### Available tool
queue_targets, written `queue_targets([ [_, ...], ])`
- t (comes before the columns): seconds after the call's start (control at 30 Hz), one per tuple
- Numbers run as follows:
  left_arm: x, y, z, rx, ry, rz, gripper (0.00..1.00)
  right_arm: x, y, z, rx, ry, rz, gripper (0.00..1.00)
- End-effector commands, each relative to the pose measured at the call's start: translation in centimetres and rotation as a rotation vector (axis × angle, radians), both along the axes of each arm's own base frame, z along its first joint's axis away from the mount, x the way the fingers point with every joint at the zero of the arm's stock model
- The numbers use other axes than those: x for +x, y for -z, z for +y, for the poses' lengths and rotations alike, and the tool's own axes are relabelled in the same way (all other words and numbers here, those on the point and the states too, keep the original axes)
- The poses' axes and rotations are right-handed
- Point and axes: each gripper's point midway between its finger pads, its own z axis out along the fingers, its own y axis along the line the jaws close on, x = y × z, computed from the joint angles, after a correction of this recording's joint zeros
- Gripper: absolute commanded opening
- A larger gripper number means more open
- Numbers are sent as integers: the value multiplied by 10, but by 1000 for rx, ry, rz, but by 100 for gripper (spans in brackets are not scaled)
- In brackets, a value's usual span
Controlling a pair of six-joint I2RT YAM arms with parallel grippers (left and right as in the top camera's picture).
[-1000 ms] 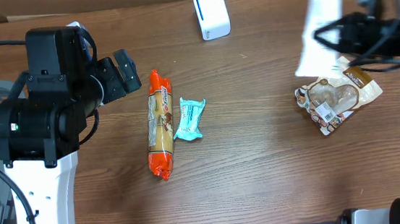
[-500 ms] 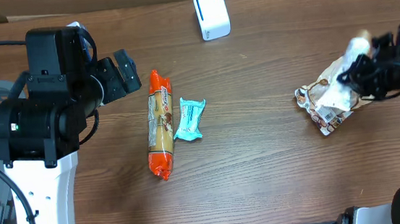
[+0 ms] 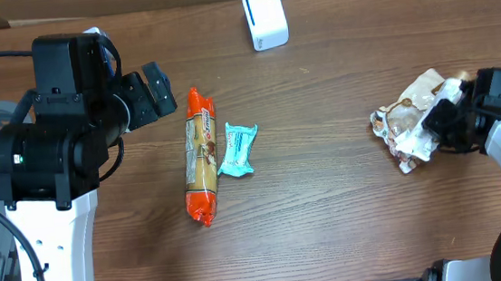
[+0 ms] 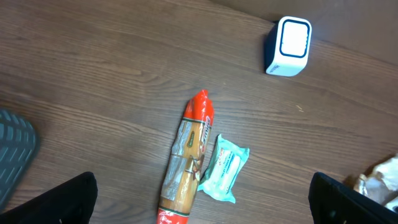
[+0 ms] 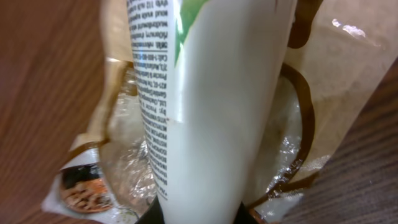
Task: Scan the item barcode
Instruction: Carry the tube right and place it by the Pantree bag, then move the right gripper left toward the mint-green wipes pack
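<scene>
My right gripper [image 3: 446, 120] is shut on a white tube [image 3: 421, 140] with small black print. In the right wrist view the tube [image 5: 211, 112] fills the frame and rises from between the jaws of that gripper [image 5: 199, 214]. It lies low across a brown and clear snack bag [image 5: 336, 81], which sits at the table's right [image 3: 394, 121]. The white scanner [image 3: 265, 17] with a blue rim stands at the far edge. My left gripper [image 4: 205, 205] hangs open above an orange-ended sausage pack [image 4: 186, 158] and a teal packet [image 4: 225, 168].
The sausage pack [image 3: 201, 156] and the teal packet [image 3: 237, 148] lie side by side at centre left. The left arm's black and white body [image 3: 53, 167] stands over the left side. A grey basket [image 4: 12, 143] sits at the left edge.
My right arm has swung the white tube down from its raised spot at the far right. It now rests on the snack bag. The left arm has not moved.
</scene>
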Motion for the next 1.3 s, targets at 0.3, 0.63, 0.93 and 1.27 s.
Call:
queue_targets([
  [0.3, 1, -5, 2, -2, -12, -16, 100, 9, -41, -4, -22, -45, -5, 45],
  [0.63, 1, -5, 2, -2, -12, -16, 100, 8, -132, 10, -27, -195, 10, 63],
  [0.93, 1, -5, 2, -2, -12, -16, 99, 14, -141, 91, 133, -411, -59, 66],
  [1.27, 1, -5, 2, -2, -12, -16, 99, 18, -124, 210, 192, -598, -88, 67],
])
